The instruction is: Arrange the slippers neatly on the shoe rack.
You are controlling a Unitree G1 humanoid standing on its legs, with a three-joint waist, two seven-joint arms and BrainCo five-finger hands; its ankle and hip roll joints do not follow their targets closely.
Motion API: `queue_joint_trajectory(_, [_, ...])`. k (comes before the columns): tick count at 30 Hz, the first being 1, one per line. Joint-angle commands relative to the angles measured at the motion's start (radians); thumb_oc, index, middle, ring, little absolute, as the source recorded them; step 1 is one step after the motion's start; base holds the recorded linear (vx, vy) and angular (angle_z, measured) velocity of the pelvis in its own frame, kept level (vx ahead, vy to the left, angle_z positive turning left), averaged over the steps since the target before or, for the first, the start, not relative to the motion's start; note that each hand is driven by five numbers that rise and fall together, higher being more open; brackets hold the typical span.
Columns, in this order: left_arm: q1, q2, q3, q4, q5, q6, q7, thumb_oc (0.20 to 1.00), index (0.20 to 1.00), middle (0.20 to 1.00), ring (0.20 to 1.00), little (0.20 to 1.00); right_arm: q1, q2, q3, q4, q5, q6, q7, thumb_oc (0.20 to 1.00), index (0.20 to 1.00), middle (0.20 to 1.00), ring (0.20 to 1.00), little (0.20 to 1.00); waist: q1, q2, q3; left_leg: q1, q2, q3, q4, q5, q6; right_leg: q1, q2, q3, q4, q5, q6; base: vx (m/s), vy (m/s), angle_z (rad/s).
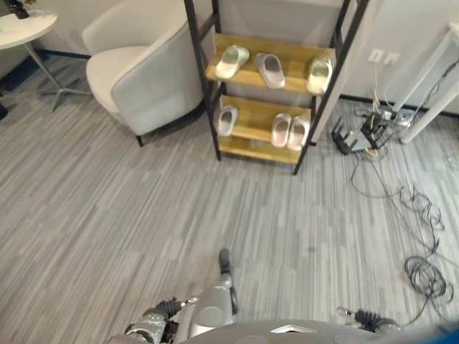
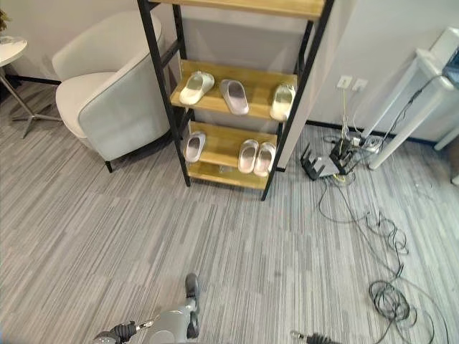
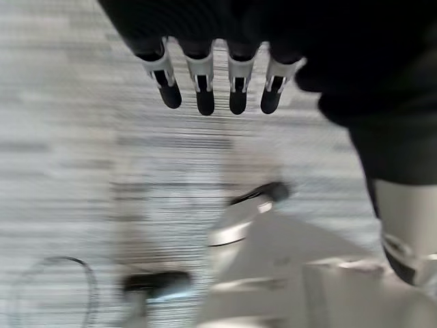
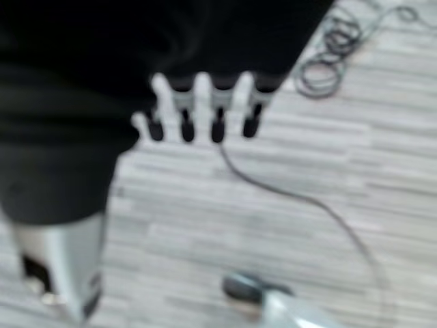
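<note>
Ahead, against the wall: shoe rack (image 1: 215,107), black frame, wooden shelves. Upper shelf: three slippers, pale one (image 1: 232,61) on left, grey one (image 1: 270,69) in middle lying askew, pale one (image 1: 319,74) on right by the post. Lower shelf: single slipper (image 1: 226,120) on left, matched pair (image 1: 290,131) side by side, touching, on right. Just left of rack: cream armchair (image 1: 140,68); farther left, round white side table (image 1: 25,29) on thin legs. Right of rack: power strip with black adapters (image 1: 362,135), loose cables (image 1: 423,236) trailing and coiled over grey striped floor (image 1: 143,215); white slanted stand (image 1: 430,79) at far right. Open floor between robot and rack. Left hand (image 3: 215,85): fingers straight, slightly apart, holding nothing, above floor. Right hand (image 4: 201,113): fingers straight, side by side, likewise empty.
</note>
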Motion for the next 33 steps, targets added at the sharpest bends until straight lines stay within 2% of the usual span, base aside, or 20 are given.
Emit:
queue_joint_trajectory(1, [-0.043,0.049,0.004,-0.039,-0.032,-0.022,0.004,1.0,1.0,1.0,1.0,1.0,0.014,-0.007,-0.006,-0.089,-0.04,0.0,0.017,1.0,1.0,1.0,1.0,1.0,0.003,-0.042,-0.004,-0.084,-0.025,0.005,0.192,-0.176,-0.067,-0.029,-0.115,0.024,0.218,0.158,0.139,0.31,0.19,0.08])
queue_joint_trajectory(2, [-0.049,0.053,-0.002,-0.045,-0.028,-0.023,0.008,1.0,1.0,1.0,1.0,1.0,0.009,-0.012,-0.007,-0.095,-0.041,-0.001,0.017,1.0,1.0,1.0,1.0,1.0,0.004,-0.042,-0.003,-0.074,-0.03,0.002,0.195,-0.194,-0.056,-0.06,-0.123,0.029,0.291,0.226,0.164,0.19,0.122,0.13])
queue_joint_trajectory(3, [-0.049,0.053,-0.002,-0.045,-0.028,-0.023,0.008,1.0,1.0,1.0,1.0,1.0,0.009,-0.012,-0.007,-0.095,-0.041,-0.001,0.017,1.0,1.0,1.0,1.0,1.0,0.004,-0.042,-0.004,-0.074,-0.03,0.003,0.195,-0.194,-0.056,-0.06,-0.122,0.029,0.291,0.227,0.164,0.31,0.174,0.09])
queue_joint_trajectory(4, [-0.062,0.064,-0.009,-0.053,-0.031,-0.026,0.02,1.0,1.0,1.0,1.0,1.0,-0.003,-0.022,-0.011,-0.11,-0.039,-0.004,0.013,1.0,1.0,1.0,1.0,1.0,-0.013,-0.031,0.008,-0.029,-0.044,-0.015,0.191,-0.234,-0.033,-0.114,-0.132,0.032,0.435,0.312,0.19,0.33,0.166,0.11])
queue_joint_trajectory(6, [-0.061,0.071,0.015,-0.038,-0.071,-0.024,0.02,1.0,1.0,1.0,1.0,1.0,-0.014,-0.027,-0.014,-0.118,-0.037,-0.008,0.016,1.0,1.0,1.0,1.0,1.0,-0.034,0.006,0.021,0.048,-0.038,-0.045,0.156,-0.255,-0.02,-0.216,-0.132,0.004,0.564,0.322,0.173,0.43,0.165,0.28])
queue_joint_trajectory(7, [-0.059,0.071,0.044,-0.028,-0.126,-0.023,0.021,1.0,1.0,1.0,1.0,1.0,-0.015,-0.025,-0.013,-0.123,-0.036,-0.01,0.016,1.0,1.0,1.0,1.0,1.0,-0.051,0.021,0.037,0.094,-0.042,-0.067,0.137,-0.265,-0.02,-0.271,-0.136,-0.016,0.581,0.286,0.147,0.43,0.093,0.45])
queue_joint_trajectory(8, [-0.058,0.068,0.058,-0.029,-0.155,-0.025,0.017,1.0,1.0,1.0,1.0,1.0,-0.014,-0.024,-0.012,-0.127,-0.037,-0.01,0.016,1.0,1.0,1.0,1.0,1.0,-0.074,0.038,0.051,0.132,-0.043,-0.091,0.123,-0.272,-0.024,-0.311,-0.132,-0.038,0.56,0.235,0.125,0.29,0.051,0.36])
queue_joint_trajectory(9, [-0.058,0.068,0.058,-0.029,-0.155,-0.025,0.017,1.0,1.0,1.0,1.0,1.0,-0.014,-0.024,-0.012,-0.127,-0.037,-0.01,0.016,1.0,1.0,1.0,1.0,1.0,-0.075,0.038,0.051,0.132,-0.042,-0.091,0.123,-0.272,-0.024,-0.311,-0.132,-0.038,0.559,0.236,0.125,0.4,0.013,0.43])
queue_joint_trajectory(10, [-0.071,0.054,0.048,-0.047,-0.151,-0.035,0.024,1.0,1.0,1.0,1.0,1.0,-0.005,-0.012,-0.001,-0.128,-0.045,-0.01,0.015,1.0,1.0,1.0,1.0,1.0,-0.109,0.06,0.074,0.184,-0.043,-0.126,0.118,-0.293,-0.03,-0.38,-0.124,-0.06,0.501,0.142,0.092,0.37,-0.027,0.67])
queue_joint_trajectory(12, [-0.079,0.053,0.039,-0.054,-0.141,-0.038,0.025,1.0,1.0,1.0,1.0,1.0,0.002,-0.009,0.003,-0.124,-0.048,-0.007,0.015,1.0,1.0,1.0,1.0,1.0,-0.121,0.06,0.082,0.203,-0.047,-0.138,0.12,-0.304,-0.035,-0.388,-0.127,-0.061,0.45,0.129,0.086,0.31,-0.05,1.0])
queue_joint_trajectory(14, [-0.089,0.047,0.025,-0.053,-0.131,-0.047,0.037,1.0,1.0,1.0,1.0,1.0,0.018,-0.012,-0.001,-0.102,-0.038,0.002,0.021,1.0,1.0,1.0,1.0,1.0,-0.15,0.046,0.094,0.253,-0.077,-0.188,0.127,-0.349,-0.052,-0.445,-0.147,-0.011,0.24,0.17,0.093,0.36,-0.152,0.74])
queue_joint_trajectory(15, [-0.089,0.046,0.025,-0.053,-0.131,-0.048,0.037,1.0,1.0,1.0,1.0,1.0,0.018,-0.012,0.0,-0.101,-0.038,0.002,0.021,1.0,1.0,1.0,1.0,1.0,-0.152,0.049,0.097,0.256,-0.074,-0.19,0.129,-0.354,-0.052,-0.438,-0.145,-0.014,0.237,0.169,0.093,0.39,-0.185,0.59])
queue_joint_trajectory(17, [-0.088,0.046,0.031,-0.046,-0.135,-0.057,0.041,1.0,1.0,1.0,1.0,1.0,0.026,-0.015,-0.009,-0.09,-0.034,0.012,0.032,1.0,1.0,1.0,1.0,1.0,-0.177,0.05,0.1,0.308,-0.08,-0.242,0.134,-0.399,-0.073,-0.481,-0.172,0.021,0.101,0.224,0.118,0.39,-0.181,0.62])
queue_joint_trajectory(21, [-0.068,0.041,0.008,-0.043,-0.088,-0.062,0.034,1.0,1.0,1.0,1.0,1.0,0.046,-0.016,-0.018,-0.076,-0.03,0.013,0.033,1.0,1.0,1.0,1.0,1.0,-0.187,0.039,0.08,0.37,-0.08,-0.298,0.138,-0.445,-0.095,-0.471,-0.179,0.058,0.107,0.257,0.12,0.34,-0.201,0.77])
queue_joint_trajectory(26, [-0.047,0.039,-0.007,-0.051,-0.069,-0.062,0.033,1.0,1.0,1.0,1.0,1.0,0.047,-0.033,-0.023,-0.073,-0.014,0.01,0.029,1.0,1.0,1.0,1.0,1.0,-0.192,0.055,0.04,0.411,-0.009,-0.335,0.161,-0.432,-0.141,-0.434,-0.135,0.044,0.168,0.226,0.087,0.23,-0.232,0.51])
queue_joint_trajectory(27, [-0.037,0.037,-0.009,-0.056,-0.067,-0.065,0.035,1.0,1.0,1.0,1.0,1.0,0.044,-0.04,-0.017,-0.07,-0.021,0.007,0.03,1.0,1.0,1.0,1.0,1.0,-0.187,0.063,0.033,0.374,0.034,-0.33,0.271,-0.37,-0.175,-0.39,-0.104,0.036,0.181,0.188,0.06,0.12,-0.174,0.17])
queue_joint_trajectory(28, [-0.037,0.037,-0.009,-0.056,-0.067,-0.065,0.035,1.0,1.0,1.0,1.0,1.0,0.044,-0.039,-0.017,-0.07,-0.021,0.007,0.03,1.0,1.0,1.0,1.0,1.0,-0.189,0.061,0.031,0.371,0.032,-0.331,0.269,-0.367,-0.175,-0.392,-0.106,0.036,0.179,0.19,0.06,0.17,-0.336,0.22])
queue_joint_trajectory(29, [-0.04,0.038,-0.003,-0.074,-0.093,-0.063,0.037,1.0,1.0,1.0,1.0,1.0,0.045,-0.045,-0.016,-0.075,-0.016,0.003,0.026,1.0,1.0,1.0,1.0,1.0,-0.168,0.051,0.05,0.255,0.051,-0.345,0.484,-0.254,-0.193,-0.331,-0.091,0.031,0.168,0.163,0.026,0.06,-0.248,0.09])
queue_joint_trajectory(31, [-0.041,0.037,0.006,-0.094,-0.131,-0.066,0.042,1.0,1.0,1.0,1.0,1.0,0.042,-0.051,-0.014,-0.082,-0.014,0.0,0.015,1.0,1.0,1.0,1.0,1.0,-0.158,0.035,0.065,0.191,0.073,-0.31,0.583,-0.209,-0.17,-0.295,-0.08,0.024,0.158,0.146,-0.004,0.07,-0.285,0.09])
queue_joint_trajectory(33, [-0.042,0.03,0.012,-0.104,-0.156,-0.067,0.042,1.0,1.0,1.0,1.0,1.0,0.042,-0.062,-0.016,-0.08,-0.014,-0.003,0.009,1.0,1.0,1.0,1.0,1.0,-0.147,0.032,0.072,0.166,0.106,-0.259,0.565,-0.211,-0.16,-0.26,-0.071,0.022,0.148,0.126,-0.014,0.1,-0.15,-0.04])
